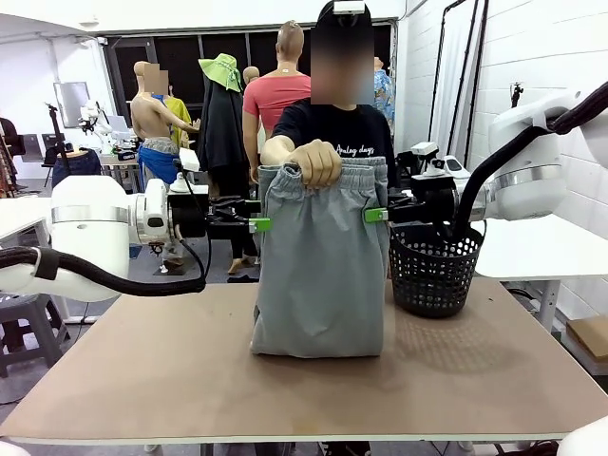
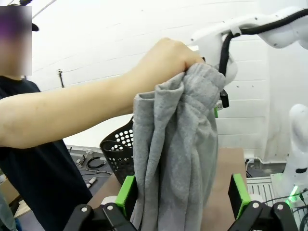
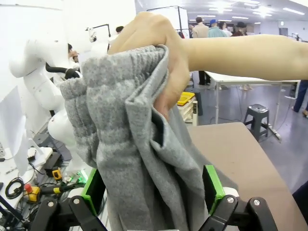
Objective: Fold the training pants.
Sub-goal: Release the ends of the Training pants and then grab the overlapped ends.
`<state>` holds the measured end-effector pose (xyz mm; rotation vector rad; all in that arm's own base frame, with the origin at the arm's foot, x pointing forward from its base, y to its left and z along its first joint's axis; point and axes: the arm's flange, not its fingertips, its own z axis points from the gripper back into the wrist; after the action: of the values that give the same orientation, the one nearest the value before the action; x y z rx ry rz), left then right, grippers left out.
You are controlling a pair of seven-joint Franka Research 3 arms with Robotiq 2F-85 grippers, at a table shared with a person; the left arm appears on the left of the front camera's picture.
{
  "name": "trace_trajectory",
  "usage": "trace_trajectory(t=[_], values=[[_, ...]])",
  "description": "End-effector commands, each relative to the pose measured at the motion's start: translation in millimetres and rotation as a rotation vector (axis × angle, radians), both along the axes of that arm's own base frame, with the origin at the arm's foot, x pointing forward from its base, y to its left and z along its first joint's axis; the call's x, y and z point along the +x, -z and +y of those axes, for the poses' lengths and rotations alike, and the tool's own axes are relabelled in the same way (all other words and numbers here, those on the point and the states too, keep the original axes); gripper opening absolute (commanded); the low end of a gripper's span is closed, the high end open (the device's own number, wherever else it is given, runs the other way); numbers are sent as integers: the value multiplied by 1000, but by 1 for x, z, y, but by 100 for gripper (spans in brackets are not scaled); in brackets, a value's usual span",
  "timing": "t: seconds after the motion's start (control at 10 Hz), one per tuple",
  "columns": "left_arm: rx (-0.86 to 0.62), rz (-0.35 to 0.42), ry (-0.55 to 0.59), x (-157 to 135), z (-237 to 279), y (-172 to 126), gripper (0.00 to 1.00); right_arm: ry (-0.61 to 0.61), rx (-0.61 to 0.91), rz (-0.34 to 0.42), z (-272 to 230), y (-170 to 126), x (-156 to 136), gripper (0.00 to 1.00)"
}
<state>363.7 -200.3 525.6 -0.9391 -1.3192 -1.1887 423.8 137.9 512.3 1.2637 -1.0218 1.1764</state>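
Left end effector (image 1: 257, 225): jaws spread wide, nothing clamped. It sits mid-left of the front frame, at the left edge of the training pants (image 1: 321, 271).

Right end effector (image 1: 375, 216): jaws likewise wide apart, centre-right of the frame, at the pants' right edge.

Wrist views: grey fabric hangs between each pair of green pads (image 2: 126, 192).

Pants: hanging upright at frame centre. The waistband is bunched in the person's hand (image 1: 316, 161) at upper centre, and the lower end hangs straight.

Black mesh basket (image 1: 433, 271): stands on the bench just right of the pants.
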Motion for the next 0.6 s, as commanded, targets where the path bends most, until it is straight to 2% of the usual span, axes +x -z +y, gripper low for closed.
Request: trace_trajectory(t=[0.0, 0.3, 0.5], values=[[13, -13, 36, 10, 4, -6, 100, -60, -8, 53, 3, -5, 0, 100], [25, -1, 54, 16, -3, -6, 100, -96, -16, 61, 5, -4, -3, 100], [29, 10, 48, 19, -11, -7, 100, -72, -18, 19, 11, -3, -5, 100]])
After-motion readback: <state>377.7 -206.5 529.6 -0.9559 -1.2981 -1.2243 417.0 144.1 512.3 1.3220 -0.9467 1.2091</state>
